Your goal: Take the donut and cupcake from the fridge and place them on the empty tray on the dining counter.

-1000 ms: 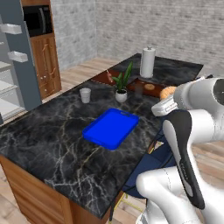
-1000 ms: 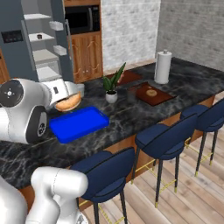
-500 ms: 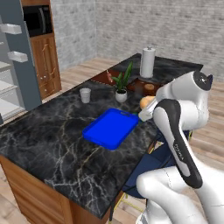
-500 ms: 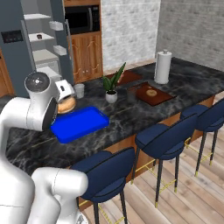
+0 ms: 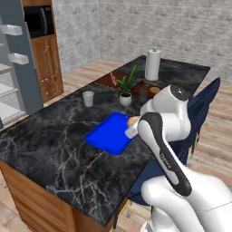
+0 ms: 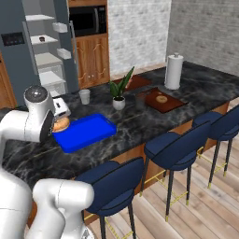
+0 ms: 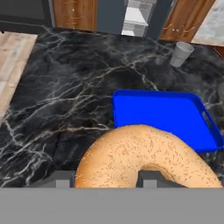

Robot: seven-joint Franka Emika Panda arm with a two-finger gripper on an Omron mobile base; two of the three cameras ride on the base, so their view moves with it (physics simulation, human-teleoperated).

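Observation:
My gripper (image 5: 131, 128) is shut on the donut (image 5: 132, 121), a tan sugared ring. It hangs just above the near right edge of the bright blue tray (image 5: 108, 135) on the dining counter (image 5: 59, 149). In the right base view the donut (image 6: 60, 124) sits at the tray's (image 6: 88, 131) left end, under the gripper (image 6: 61, 120). The hand view looks past the donut (image 7: 144, 155) to the empty tray (image 7: 166, 114). The fridge (image 6: 44, 51) stands open behind the counter. A small dark thing on its upper shelf (image 6: 42, 39) may be the cupcake; too small to tell.
A grey cup (image 5: 88, 98), a potted plant (image 5: 125, 88) and a paper towel roll (image 5: 152, 64) stand beyond the tray. A reddish-brown tray (image 6: 161, 100) lies farther along the counter. Blue stools (image 6: 177, 149) line its near side.
The arm has swung left and downward with the donut, from beside the counter's right edge to just over the blue tray's near edge. The grip stays shut.

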